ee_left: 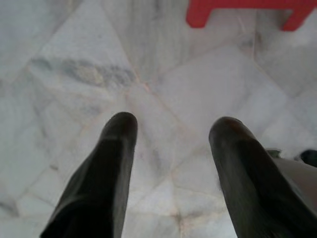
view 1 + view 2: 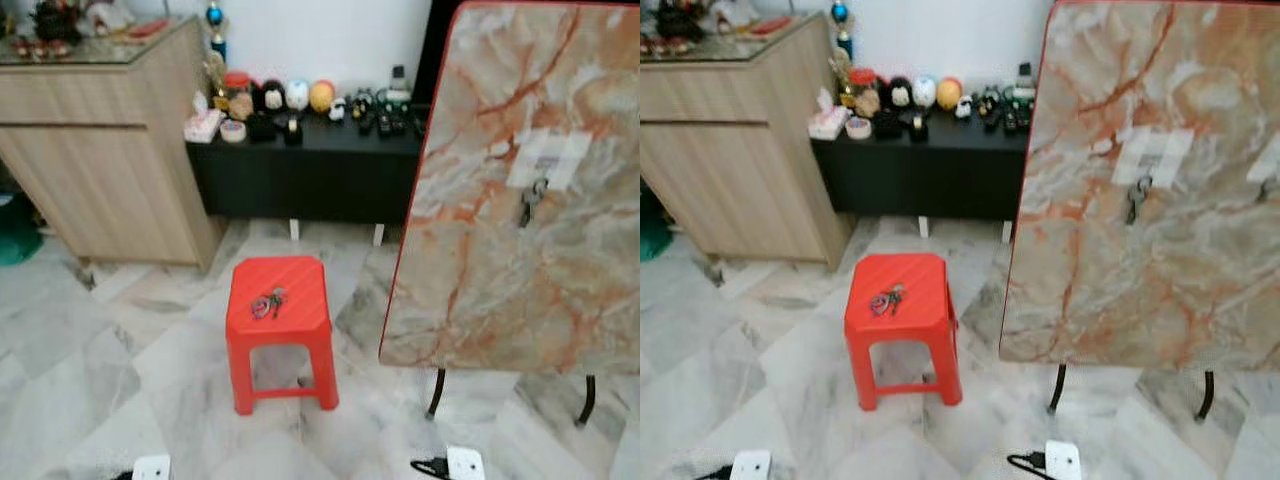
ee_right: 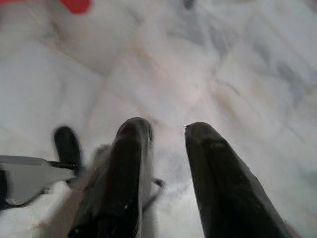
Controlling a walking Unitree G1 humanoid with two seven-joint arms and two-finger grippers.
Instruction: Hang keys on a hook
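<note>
Keys: a small bunch of keys with a reddish and purple fob lies flat on top of the red stool, a little toward the robot's left of the seat's middle
Red stool: plastic, four legs, standing on the marble floor between the wooden cabinet and the marble board
Marble board: a large panel with orange veins and a red edge, standing tilted on thin black legs to the robot's right of the stool
Hooks: a pale square patch is stuck high on the board, and a dark metal hook hangs at its lower edge; in the right eye view another pale patch shows at the board's far right edge
Black bench: a low black bench against the white wall carries a row of small figurines, a red-lidded jar and dark gadgets, all blurred
Wooden cabinet: light wood, to the robot's left of the bench, with cluttered items on its glass top
Left pincer: pointing down at the marble floor, its two black fingers set wide apart and holding nothing; a foot of the red stool shows beyond it
Right pincer: also low over the floor, fingers a narrower gap apart, nothing between them
</note>
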